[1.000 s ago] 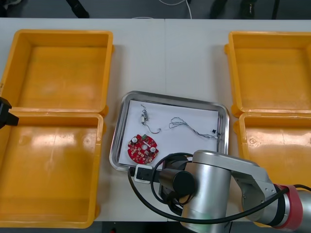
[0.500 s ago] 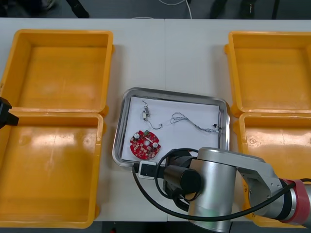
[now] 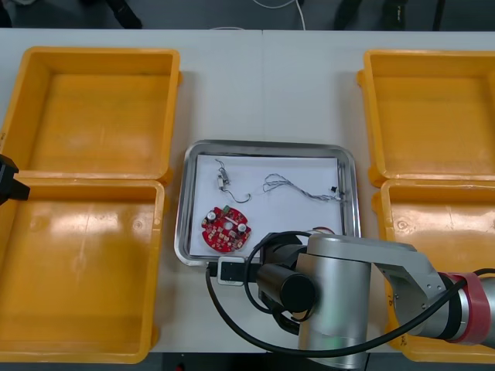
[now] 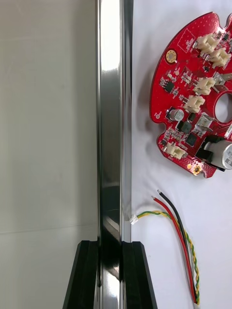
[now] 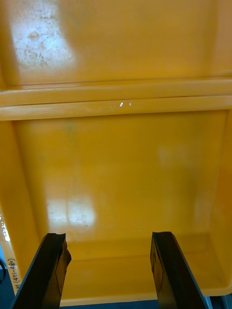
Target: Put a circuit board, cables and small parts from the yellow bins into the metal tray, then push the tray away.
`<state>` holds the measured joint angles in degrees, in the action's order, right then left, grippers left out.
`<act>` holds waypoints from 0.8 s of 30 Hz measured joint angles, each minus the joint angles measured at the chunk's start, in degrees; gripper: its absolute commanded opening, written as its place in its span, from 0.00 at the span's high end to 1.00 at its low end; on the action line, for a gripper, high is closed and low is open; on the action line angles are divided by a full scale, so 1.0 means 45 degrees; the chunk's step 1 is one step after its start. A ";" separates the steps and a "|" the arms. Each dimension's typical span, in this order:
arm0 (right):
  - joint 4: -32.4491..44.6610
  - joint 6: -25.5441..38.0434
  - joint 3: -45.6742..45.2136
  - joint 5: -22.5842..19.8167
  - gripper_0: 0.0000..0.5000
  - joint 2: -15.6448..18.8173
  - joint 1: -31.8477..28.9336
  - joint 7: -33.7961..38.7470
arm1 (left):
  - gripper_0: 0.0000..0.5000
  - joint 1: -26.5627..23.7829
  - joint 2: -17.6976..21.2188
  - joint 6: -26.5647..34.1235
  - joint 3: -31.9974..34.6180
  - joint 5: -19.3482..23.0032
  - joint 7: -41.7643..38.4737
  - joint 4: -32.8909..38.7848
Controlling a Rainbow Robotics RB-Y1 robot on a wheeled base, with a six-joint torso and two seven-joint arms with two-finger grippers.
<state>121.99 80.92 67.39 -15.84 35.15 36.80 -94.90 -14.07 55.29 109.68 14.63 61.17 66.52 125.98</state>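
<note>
**Q:** Where to hold, and how will it handle?

**A:** The metal tray (image 3: pixel 267 144) sits at the middle of the counter (image 3: pixel 263 85), between the yellow bins (image 3: pixel 93 108). The right gripper (image 4: pixel 110 247) is clamped on its near rim. The tray is probably rigid, light and slick, so push squarely. The left gripper (image 5: pixel 108 241) is released, idle over the left-edge bins.

table (image 3: pixel 263 85) | yellow bins (image 3: pixel 93 52): two each side | metal tray (image 3: pixel 267 144): centre

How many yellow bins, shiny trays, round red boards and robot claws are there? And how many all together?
Yellow bins: 4
Metal tray: 1
Red circuit board: 1, lying in the tray
Claws: 2, the right claw shut on the tray's rim, the left claw open over the left bins
Total: 8
</note>
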 measured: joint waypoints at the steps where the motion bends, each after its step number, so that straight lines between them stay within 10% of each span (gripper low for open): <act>1: 0.0000 0.0000 0.0000 0.0000 1.00 0.0001 0.0042 0.0000 | 0.00 0.0000 0.0000 0.0000 0.0000 0.0000 0.0000 0.0000; 24: -0.0354 -0.0418 0.0000 -0.0005 1.00 0.0195 0.0868 0.0000 | 0.00 0.0000 0.0000 0.0000 0.0000 0.0000 0.0000 0.0000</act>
<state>120.40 79.04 67.39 -15.87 36.03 40.70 -94.90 -14.07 55.29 109.68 14.63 61.17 66.52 125.98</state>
